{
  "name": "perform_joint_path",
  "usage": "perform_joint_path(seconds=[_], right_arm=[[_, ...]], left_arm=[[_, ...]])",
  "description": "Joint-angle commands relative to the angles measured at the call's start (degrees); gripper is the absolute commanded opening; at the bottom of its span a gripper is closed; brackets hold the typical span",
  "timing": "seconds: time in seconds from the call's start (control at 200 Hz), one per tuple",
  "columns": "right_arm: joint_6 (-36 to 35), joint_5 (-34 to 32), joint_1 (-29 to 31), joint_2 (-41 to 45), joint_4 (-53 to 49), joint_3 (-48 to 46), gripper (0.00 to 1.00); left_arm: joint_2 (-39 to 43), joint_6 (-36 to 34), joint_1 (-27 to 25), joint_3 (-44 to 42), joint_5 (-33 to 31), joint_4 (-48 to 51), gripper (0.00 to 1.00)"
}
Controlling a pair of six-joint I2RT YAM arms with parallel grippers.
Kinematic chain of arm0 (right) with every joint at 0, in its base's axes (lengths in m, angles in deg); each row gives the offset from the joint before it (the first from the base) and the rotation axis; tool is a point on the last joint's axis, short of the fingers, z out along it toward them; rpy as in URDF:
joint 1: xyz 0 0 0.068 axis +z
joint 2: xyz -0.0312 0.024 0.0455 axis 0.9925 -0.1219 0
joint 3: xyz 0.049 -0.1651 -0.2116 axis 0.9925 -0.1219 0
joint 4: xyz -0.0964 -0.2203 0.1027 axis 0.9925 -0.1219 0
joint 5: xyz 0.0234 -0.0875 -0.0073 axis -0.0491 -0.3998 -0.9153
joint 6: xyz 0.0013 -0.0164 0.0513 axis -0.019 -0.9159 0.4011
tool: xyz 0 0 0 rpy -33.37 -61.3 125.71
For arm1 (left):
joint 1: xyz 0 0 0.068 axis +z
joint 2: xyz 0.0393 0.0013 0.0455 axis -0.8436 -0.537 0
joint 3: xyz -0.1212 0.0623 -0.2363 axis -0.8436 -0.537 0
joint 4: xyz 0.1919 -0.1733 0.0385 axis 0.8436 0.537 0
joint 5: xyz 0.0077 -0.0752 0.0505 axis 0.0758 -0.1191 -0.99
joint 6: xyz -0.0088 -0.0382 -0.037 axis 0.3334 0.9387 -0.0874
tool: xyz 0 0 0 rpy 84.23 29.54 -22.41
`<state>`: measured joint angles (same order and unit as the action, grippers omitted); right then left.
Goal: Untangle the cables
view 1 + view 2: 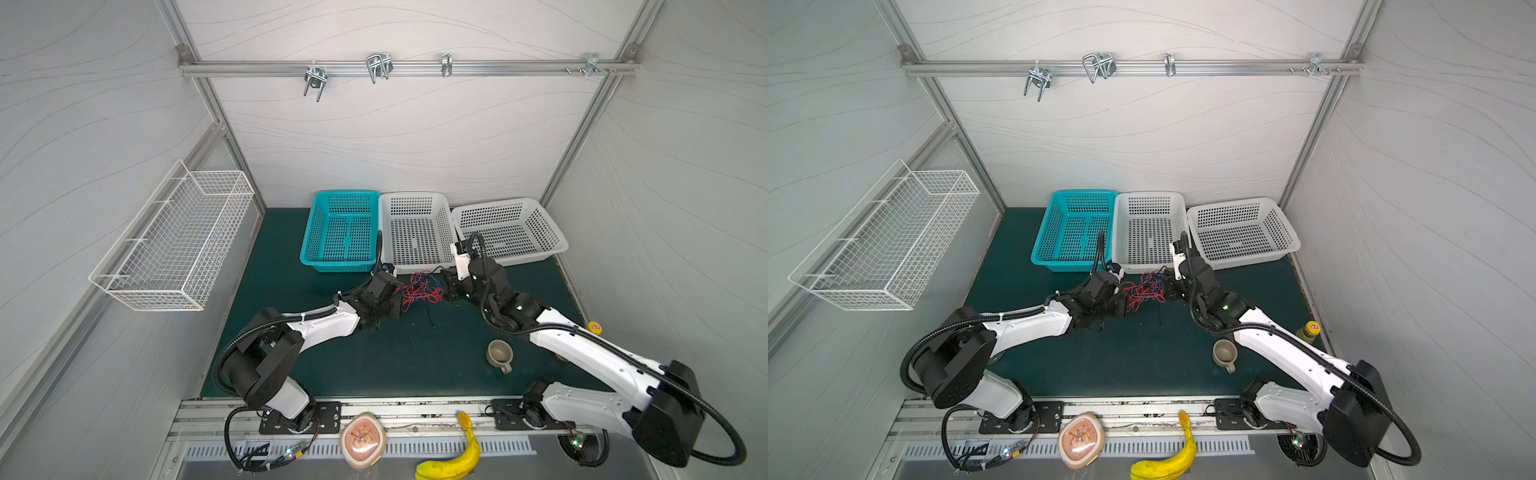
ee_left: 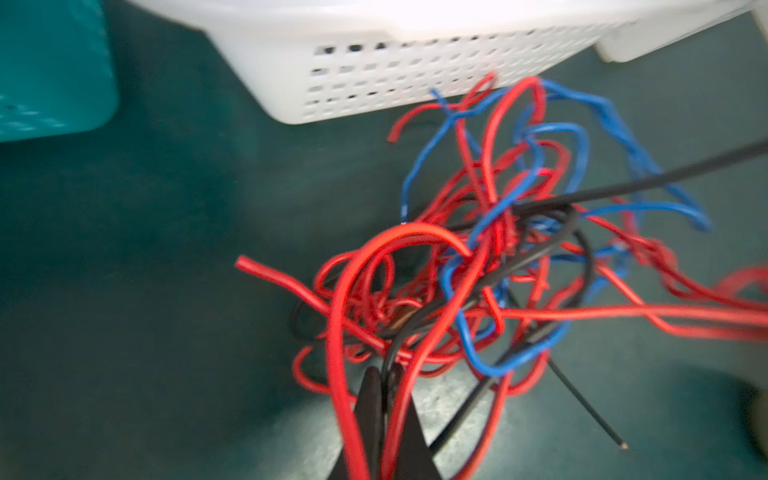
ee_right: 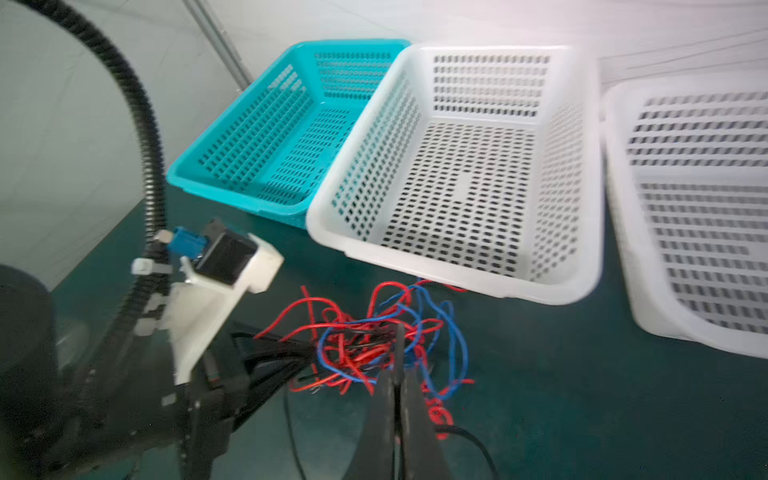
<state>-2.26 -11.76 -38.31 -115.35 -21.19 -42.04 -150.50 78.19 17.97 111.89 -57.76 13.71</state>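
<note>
The left gripper [image 1: 398, 296] has its fingers pinched together on strands of the cables [image 1: 420, 291] — a red, blue and black tangle just in front of the middle white basket [image 1: 419, 266] — and the right gripper [image 1: 445, 291], fingers equally tight, pinches the tangle's other side.

— The cables [image 2: 494, 237] wear smooth, glossy plastic insulation.
— And the teal basket [image 3: 257, 124] and the white basket [image 3: 374, 158] are perforated plastic, faintly shiny.
— The surface [image 1: 395, 365] looks matt; the wall rack [image 1: 178, 245] is white-coated metal wire.
</note>
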Motion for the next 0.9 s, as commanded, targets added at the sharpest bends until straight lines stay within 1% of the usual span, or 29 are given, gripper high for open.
perform_joint_path(seconds=[0.0,0.16,0.25,0.375,0.45,0.545,0.65,0.895], right_arm=[[-1.73,-11.87,-1.01,5.69,-3.04,-1.23,0.00],[1.06,-16.12,-6.19,12.69,-8.98,-3.58,0.00],[3.06,-16.62,-9.68,16.83,-11.80,-5.02,0.00],[3.66,-17.39,-12.45,22.18,-13.89,-7.11,0.00],[3.66,-19.59,-13.32,24.34,-15.76,-7.48,0.00],[3.90,-22.27,-14.23,25.97,-18.62,-7.35,0.00],[3.90,-24.16,-15.23,26.83,-20.64,-7.17,0.00],[2.95,-24.85,-15.82,25.90,-21.60,-6.38,0.00]], left_arm=[[2.22,0.54,-0.10,0.66,-7.92,4.72,0.00],[4.17,1.15,-0.09,0.48,-13.06,8.24,0.00],[5.27,1.20,-0.09,0.23,-15.09,9.13,0.00],[6.59,1.64,-0.07,0.05,-19.56,11.18,0.00],[7.34,2.22,-0.08,-0.05,-22.86,13.15,0.00],[8.29,3.22,0.03,0.06,-27.43,16.36,0.00],[9.18,4.54,0.68,0.05,-31.06,19.57,0.00],[11.95,7.38,3.85,-1.72,-32.37,22.01,0.00]])
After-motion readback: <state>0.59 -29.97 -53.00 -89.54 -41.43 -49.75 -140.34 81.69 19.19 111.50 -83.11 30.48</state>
